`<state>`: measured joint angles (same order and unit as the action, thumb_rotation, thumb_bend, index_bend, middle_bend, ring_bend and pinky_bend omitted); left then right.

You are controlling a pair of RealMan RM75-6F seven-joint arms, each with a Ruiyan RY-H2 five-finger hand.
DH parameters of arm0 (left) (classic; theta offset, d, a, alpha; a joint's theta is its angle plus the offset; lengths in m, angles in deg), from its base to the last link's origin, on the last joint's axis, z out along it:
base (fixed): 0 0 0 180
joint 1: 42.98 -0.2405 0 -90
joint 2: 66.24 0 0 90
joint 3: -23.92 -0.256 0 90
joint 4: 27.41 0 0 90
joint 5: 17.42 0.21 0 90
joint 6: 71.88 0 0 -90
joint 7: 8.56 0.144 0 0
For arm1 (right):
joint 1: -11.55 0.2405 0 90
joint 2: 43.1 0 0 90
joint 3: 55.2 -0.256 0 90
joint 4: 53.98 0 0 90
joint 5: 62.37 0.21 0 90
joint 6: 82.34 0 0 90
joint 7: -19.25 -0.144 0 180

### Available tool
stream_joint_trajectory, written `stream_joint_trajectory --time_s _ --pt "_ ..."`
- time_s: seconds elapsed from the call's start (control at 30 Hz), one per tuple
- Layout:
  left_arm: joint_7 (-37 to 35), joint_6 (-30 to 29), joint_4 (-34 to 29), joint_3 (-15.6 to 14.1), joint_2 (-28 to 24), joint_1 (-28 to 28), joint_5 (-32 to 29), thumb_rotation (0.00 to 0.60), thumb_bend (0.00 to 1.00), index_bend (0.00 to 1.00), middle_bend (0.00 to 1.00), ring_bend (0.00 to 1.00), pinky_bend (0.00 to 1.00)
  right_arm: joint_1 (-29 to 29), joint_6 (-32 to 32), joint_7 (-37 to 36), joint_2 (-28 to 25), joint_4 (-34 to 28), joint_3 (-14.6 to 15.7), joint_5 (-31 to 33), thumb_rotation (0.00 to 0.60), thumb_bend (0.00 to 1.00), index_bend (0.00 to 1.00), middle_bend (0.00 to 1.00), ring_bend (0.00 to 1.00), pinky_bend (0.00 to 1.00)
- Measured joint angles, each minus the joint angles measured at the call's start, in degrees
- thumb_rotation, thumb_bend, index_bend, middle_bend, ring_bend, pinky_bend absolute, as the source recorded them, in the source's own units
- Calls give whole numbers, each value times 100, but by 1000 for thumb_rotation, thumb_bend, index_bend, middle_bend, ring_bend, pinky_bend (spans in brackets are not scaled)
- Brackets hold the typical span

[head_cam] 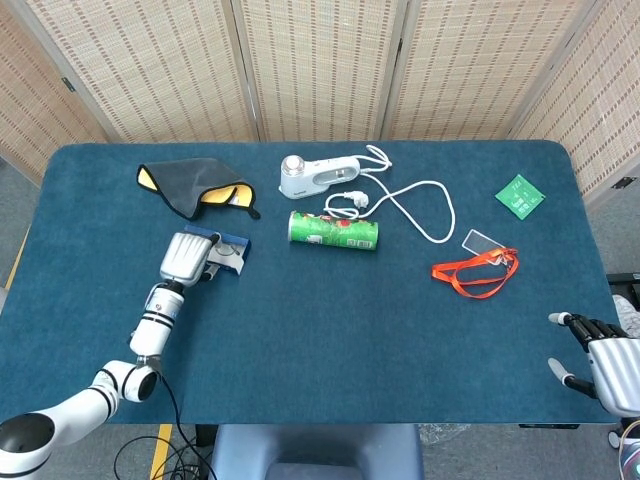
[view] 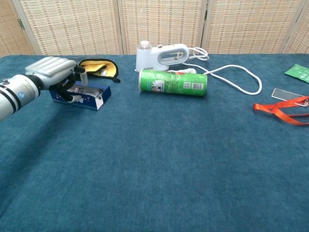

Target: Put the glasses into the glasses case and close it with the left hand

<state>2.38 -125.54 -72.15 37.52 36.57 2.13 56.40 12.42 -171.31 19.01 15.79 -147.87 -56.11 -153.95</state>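
Observation:
The blue glasses case [head_cam: 232, 256] [view: 91, 97] lies at the left of the table, just in front of the cloth. Its lid is tipped up and over the tray, so less of the white inside shows. My left hand [head_cam: 184, 256] [view: 54, 73] lies over the case's left part with its fingers curled around the lid. The glasses are partly hidden beneath the hand and lid, but their frame still shows inside the case in the chest view. My right hand [head_cam: 598, 362] hangs off the table's front right corner, fingers apart and holding nothing.
A grey and yellow cloth [head_cam: 195, 187] [view: 89, 67] lies just behind the case. A green can [head_cam: 333, 229] [view: 173, 82] lies on its side mid-table, with a white appliance [head_cam: 318, 175] and its cable behind it. An orange lanyard [head_cam: 475, 272] and green card [head_cam: 520, 195] lie at the right.

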Motion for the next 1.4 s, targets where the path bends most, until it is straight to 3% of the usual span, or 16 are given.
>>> stream_joint_trajectory --time_s 0.2,0.37,0.73,0.97,1.4 --pt "-90 111 92 -131 120 67 43 600 335 542 882 868 936 -7 19 -13 3 19 -2 37 600 213 295 367 428 437" --pt "-172 -2 119 -197 152 37 116 600 400 614 887 868 936 -8 24 -31 3 31 -4 43 600 214 295 367 428 437" --pt "-245 -220 -197 -312 -12 -194 151 600 457 662 895 872 936 14 34 -26 13 24 -6 -2 600 211 296 367 428 437" --pt "-141 -578 -1066 -499 -470 -545 248 600 457 660 894 872 936 22 35 -7 7 6 -2 -26 600 211 295 367 428 437" --pt "563 -1140 -3189 -1222 -1888 -1317 616 600 457 642 894 870 936 109 77 101 61 -83 11 -186 600 210 295 367 429 437"
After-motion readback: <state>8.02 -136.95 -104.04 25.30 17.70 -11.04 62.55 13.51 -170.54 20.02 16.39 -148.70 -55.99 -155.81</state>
